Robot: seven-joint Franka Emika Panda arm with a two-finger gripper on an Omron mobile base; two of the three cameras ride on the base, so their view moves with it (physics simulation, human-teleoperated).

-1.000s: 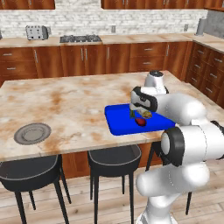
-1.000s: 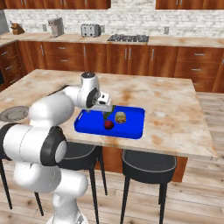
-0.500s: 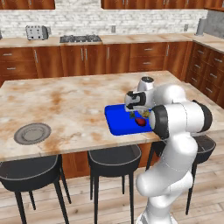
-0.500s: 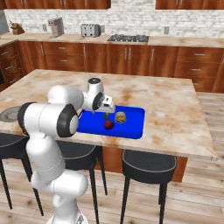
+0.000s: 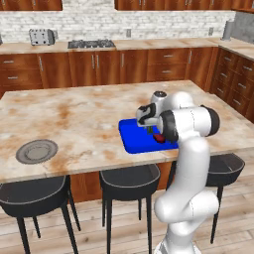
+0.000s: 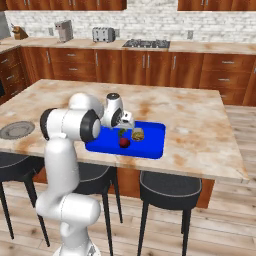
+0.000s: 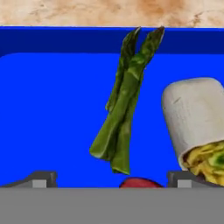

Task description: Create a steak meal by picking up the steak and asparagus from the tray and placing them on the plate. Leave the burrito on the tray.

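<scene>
The blue tray (image 5: 135,140) (image 6: 150,145) (image 7: 52,109) lies at the counter's near edge. It carries the green asparagus (image 7: 124,100) (image 6: 121,132), the tan burrito (image 7: 197,118) (image 6: 138,134) and the dark red steak (image 5: 159,138) (image 6: 123,143) (image 7: 140,183). My gripper (image 7: 114,179) (image 5: 148,124) (image 6: 125,123) hangs open just above the tray, over the stalk end of the asparagus. One fingertip (image 7: 41,178) stands on each side and nothing is held. In the hand view the steak's top peeks up between the tips. The grey plate (image 5: 36,151) (image 6: 16,130) sits far to the left on the counter.
Bare marble counter (image 5: 79,119) lies between tray and plate. Black bar stools (image 5: 130,181) (image 6: 170,187) stand under the near edge. Cabinets with a cooktop (image 5: 90,43) and toaster (image 5: 40,35) line the back wall.
The arm has folded in from a low stretch to a more upright pose. The hand has shifted a little left over the tray. The food has not moved.
</scene>
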